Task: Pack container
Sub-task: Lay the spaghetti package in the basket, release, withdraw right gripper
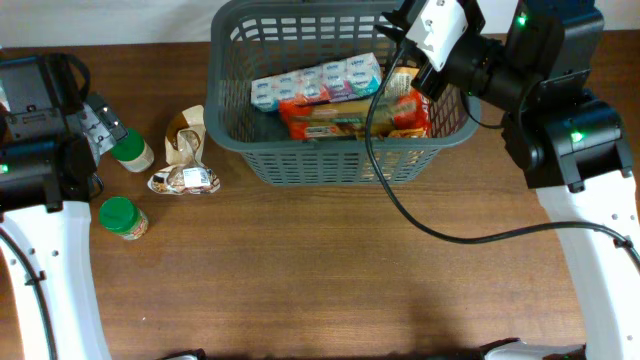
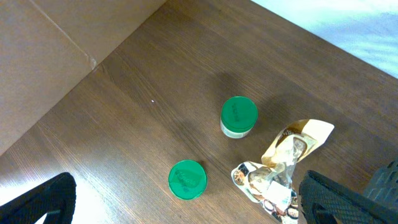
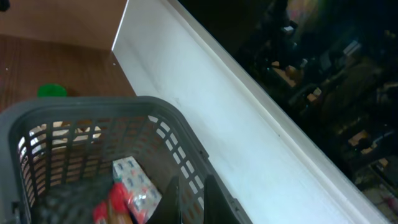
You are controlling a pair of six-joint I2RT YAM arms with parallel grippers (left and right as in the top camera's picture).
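Observation:
The container (image 1: 226, 90) is a dark grey lattice basket at the back centre. It holds a pack of small cartons (image 1: 318, 82) and orange-red packets (image 1: 350, 115). My right gripper (image 1: 398, 22) is at the basket's far right corner. In the right wrist view its fingers (image 3: 193, 202) are closed on nothing, above the basket. My left gripper (image 1: 100, 125) hangs over the loose groceries at the left. Its jaws (image 2: 193, 200) are wide open and empty, above a green-lidded jar (image 2: 187, 180) and a tan snack bag (image 2: 264, 186).
A second green-lidded jar (image 2: 239, 116) lies just beyond. From overhead, the jars (image 1: 130, 150) (image 1: 123, 217) and bag (image 1: 185, 160) sit left of the basket. A white wall (image 3: 205, 112) runs behind the table.

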